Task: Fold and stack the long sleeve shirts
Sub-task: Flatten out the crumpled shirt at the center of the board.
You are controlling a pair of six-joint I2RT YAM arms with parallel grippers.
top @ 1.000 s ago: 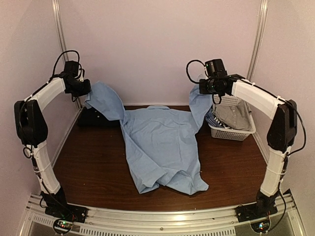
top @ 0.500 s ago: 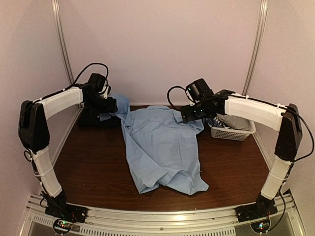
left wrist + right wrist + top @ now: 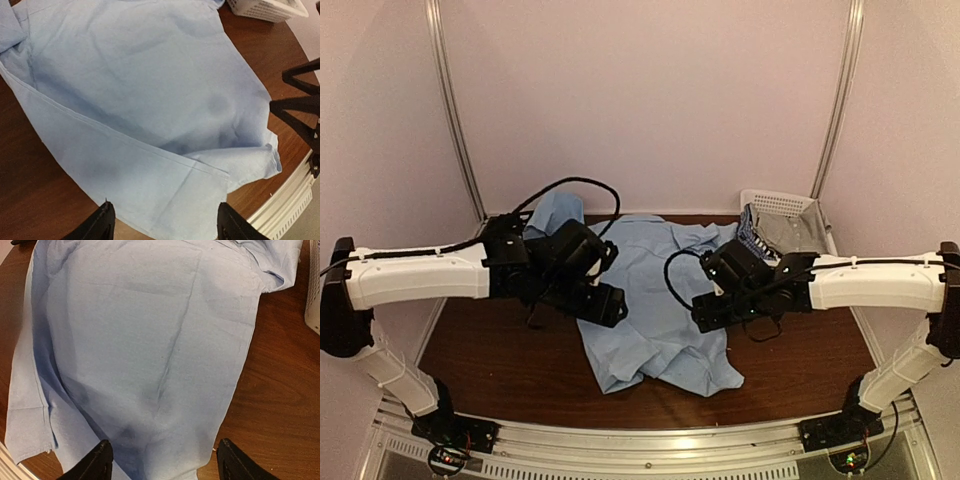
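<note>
- Two arms reach in from the left and right edges of the top view and meet over the middle. There the light blue shirt (image 3: 655, 290) lies spread on the dark wooden table (image 3: 490, 350).
- In the same view the left gripper (image 3: 608, 305) hangs over the shirt's left edge and the right gripper (image 3: 708, 315) over its right edge. From up here I cannot make out how wide either pair of jaws stands.
- At the upper right of that view a white basket (image 3: 775, 203) sits by the back wall with grey and checked cloth in it, just beside the shirt's far corner.
- In the left wrist view the rumpled shirt fills most of the frame, and one corner reaches the lower right near a metal rail (image 3: 287, 197). The two black fingertips (image 3: 102, 225) at the bottom edge stand well apart and grip nothing, with only cloth beneath them.
- In the right wrist view blue cloth covers the upper left and centre, with bare table to the right. The fingertips (image 3: 102, 462) at the bottom edge are likewise spread wide and hold nothing.
</note>
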